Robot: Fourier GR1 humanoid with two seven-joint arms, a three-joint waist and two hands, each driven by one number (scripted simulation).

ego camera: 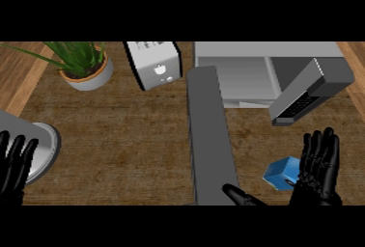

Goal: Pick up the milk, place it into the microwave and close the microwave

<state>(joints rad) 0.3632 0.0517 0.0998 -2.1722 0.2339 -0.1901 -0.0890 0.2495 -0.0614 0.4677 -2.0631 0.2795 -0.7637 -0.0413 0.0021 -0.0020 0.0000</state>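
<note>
brown wood-grain counter [121, 140] carries everything here. the blue milk [280, 174] carton sits on it at the lower right, just left of the right hand [317, 166], whose fingers point straight up, spread and relaxed, with the thumb stretched out low to the left; the carton's right edge is partly behind the fingers, and i cannot tell whether they touch it. nothing is held. the microwave [242, 77] stands at the top right with its cavity showing, its door [212, 135] swung wide open and running down the middle of the view. the left hand [16, 166] rests at the lower left edge, fingers up and open, holding nothing. a toaster [155, 65] and a potted plant [85, 65] stand at the top left, well apart from the carton.
</note>
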